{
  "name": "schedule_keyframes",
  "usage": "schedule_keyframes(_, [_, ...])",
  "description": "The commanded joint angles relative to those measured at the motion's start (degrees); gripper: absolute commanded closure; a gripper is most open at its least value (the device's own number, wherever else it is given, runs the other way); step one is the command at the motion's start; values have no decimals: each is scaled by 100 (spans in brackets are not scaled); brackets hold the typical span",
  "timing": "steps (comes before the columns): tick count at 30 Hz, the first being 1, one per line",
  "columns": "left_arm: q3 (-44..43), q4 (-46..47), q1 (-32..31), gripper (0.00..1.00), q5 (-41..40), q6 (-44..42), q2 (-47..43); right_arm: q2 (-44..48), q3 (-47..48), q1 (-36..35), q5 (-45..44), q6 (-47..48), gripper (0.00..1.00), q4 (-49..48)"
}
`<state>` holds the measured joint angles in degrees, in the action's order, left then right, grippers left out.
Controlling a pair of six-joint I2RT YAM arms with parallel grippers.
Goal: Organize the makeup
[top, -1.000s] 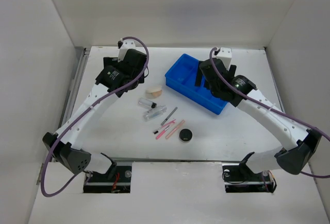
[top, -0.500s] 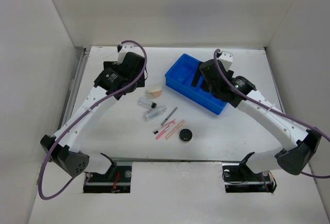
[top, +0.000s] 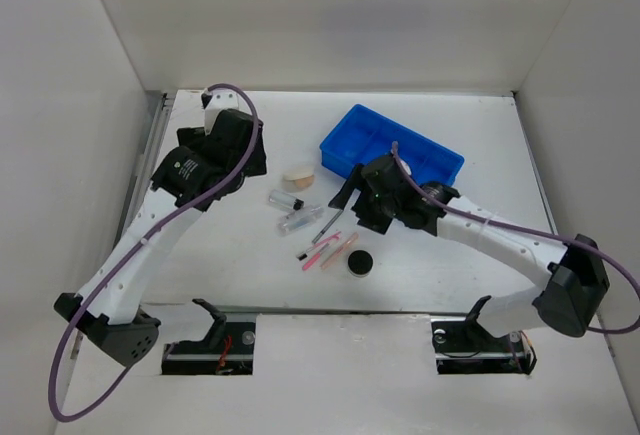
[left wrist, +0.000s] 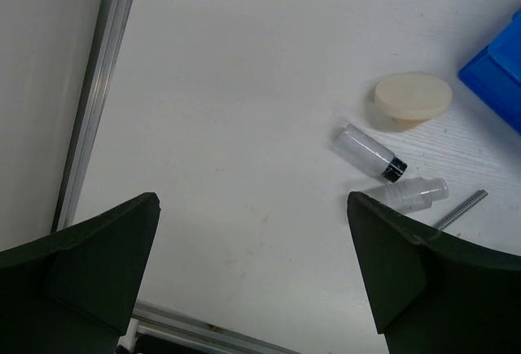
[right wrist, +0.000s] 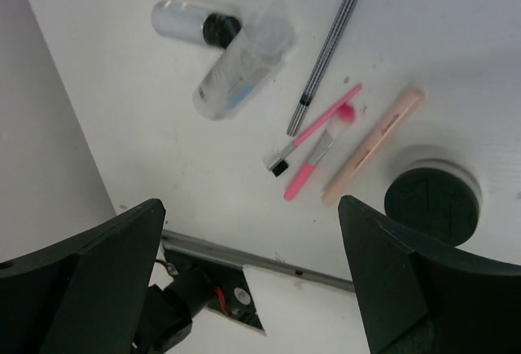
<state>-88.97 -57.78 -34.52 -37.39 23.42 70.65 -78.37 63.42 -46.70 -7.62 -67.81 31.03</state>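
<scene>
**Makeup sorting: right arm is over the pile now, nothing packed yet**

So compared with a second ago, the right arm has swung off the blue tray (top: 338,125) toward the near left. The right tool (right wrist: 248,202) now hangs over the loose makeup in the middle of the bench (top: 230,255). The left arm has pulled back left and nearer, and the left tool (left wrist: 252,199) is over bare bench to the left of the pile. Both tools have their fingers spread apart with nothing between them.

Progress-wise I'd call it basically at the start. I can't spot any makeup in the parts of the tray I can see, and every piece lies on the bench just near-left of it.

What the stuff looks like:
- The beige sponge (top: 298,175) is a squat egg, matte and soft-looking, and it's the piece closest to the tray.
- The clear vials (right wrist: 240,73) are see-through cylinders lying on their sides. One has a black cap that butts against the other, and I'd guess they roll easily.
- The thin dark brush (right wrist: 328,49) is a skinny striped rod lying flat.
- The pink sticks (right wrist: 313,130) are slim and crossed. One has a tiny black comb head, the other a pink tuft.
- A pale peach stick (right wrist: 373,146) sits right beside them.
- The black compact (right wrist: 431,199) is a flat round puck with a matte lid and a lighter rim, nearest of the lot.
- The tray is hard shiny plastic with dividers.
</scene>
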Motion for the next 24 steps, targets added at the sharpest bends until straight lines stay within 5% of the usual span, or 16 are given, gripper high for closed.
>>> schedule_keyframes(1, [89, -137, -2, 0, 65, 57, -254, -117, 180, -225, 173, -392, 6, -387])
schedule_keyframes(8, [415, -199, -2, 0, 345, 163, -306, -408, 971, -507, -1189, 1118, 6, 1308])
schedule_keyframes(15, [670, -199, -2, 0, 653, 163, -175, -3, -162, -560, -688, 2149, 1, 985])
schedule_keyframes(24, [837, -146, -2, 0, 768, 224, -60, -397, -813, -1130, -530, 2009, 0, 537])
